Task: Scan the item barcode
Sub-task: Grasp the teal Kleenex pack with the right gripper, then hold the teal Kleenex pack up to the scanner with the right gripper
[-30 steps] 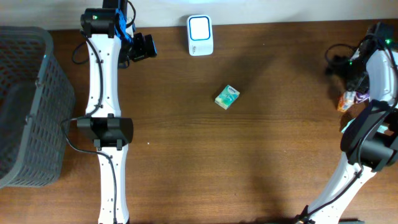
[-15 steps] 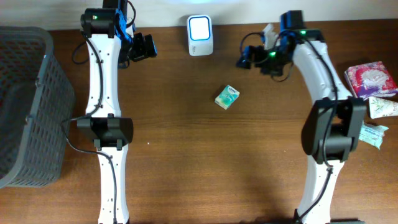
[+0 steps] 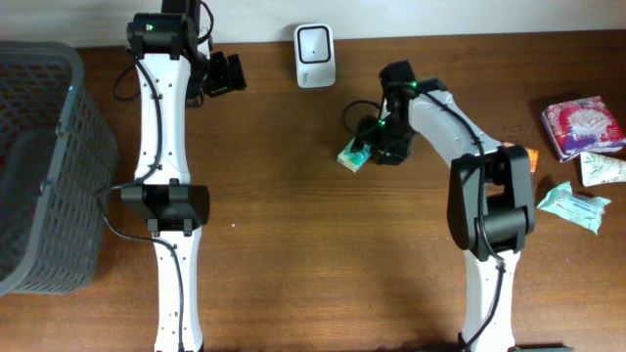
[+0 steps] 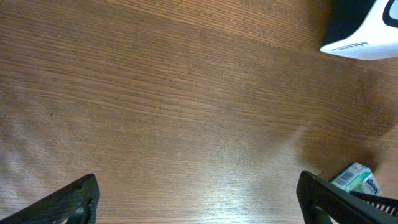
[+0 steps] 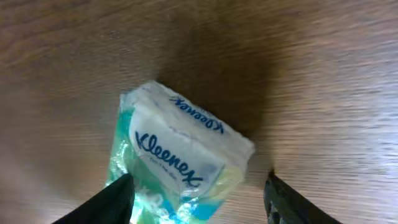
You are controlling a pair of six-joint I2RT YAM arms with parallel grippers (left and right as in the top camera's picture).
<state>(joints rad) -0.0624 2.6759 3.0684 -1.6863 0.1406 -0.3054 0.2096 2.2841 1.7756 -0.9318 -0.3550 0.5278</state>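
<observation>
The item is a green and white Kleenex tissue pack (image 3: 352,155) lying flat on the wooden table, just below the white barcode scanner (image 3: 314,56). My right gripper (image 3: 375,147) hangs low over the pack. In the right wrist view the pack (image 5: 180,155) lies between the jaws of the right gripper (image 5: 199,198): the left finger (image 5: 115,202) is at its edge, the right finger (image 5: 289,199) stands apart, so the gripper is open. My left gripper (image 3: 227,74) is wide open at the back left. Its view shows the left gripper (image 4: 199,200) over bare wood, the scanner (image 4: 364,31) and the pack (image 4: 356,177).
A grey mesh basket (image 3: 49,166) stands at the left edge. At the right edge lie a red tissue pack (image 3: 584,122), a white and green pack (image 3: 604,168) and a teal pack (image 3: 574,205).
My right arm has swung in from the right edge to the tissue pack, and its jaws have narrowed around it. The left arm has not moved.
</observation>
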